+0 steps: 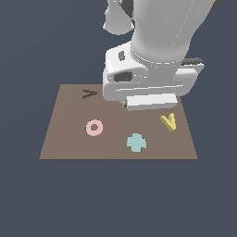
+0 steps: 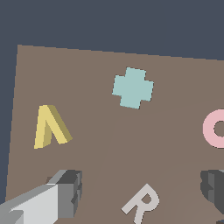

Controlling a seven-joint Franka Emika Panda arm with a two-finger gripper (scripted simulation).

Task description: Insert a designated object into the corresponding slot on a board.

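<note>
The yellow V block (image 1: 169, 121) lies flat on the brown board (image 1: 65, 141) near the exterior view's right edge; it also shows in the wrist view (image 2: 50, 127). The dark V-shaped slot (image 1: 89, 94) is at the board's far corner on the exterior view's left, and it is out of the wrist view. My gripper (image 1: 150, 101) hangs above the board's far middle, between slot and V. In the wrist view its fingers (image 2: 65, 190) stand wide apart and hold nothing, and the gripper (image 2: 141, 186) is open. The yellow V lies off to the side of one finger, untouched.
A pink ring (image 1: 94, 127) and a teal cross (image 1: 136, 142) lie on the board's near half. A white R block (image 2: 142, 203) lies on the board (image 2: 175, 78) under the open fingers. The arm hides the board's far middle in the exterior view.
</note>
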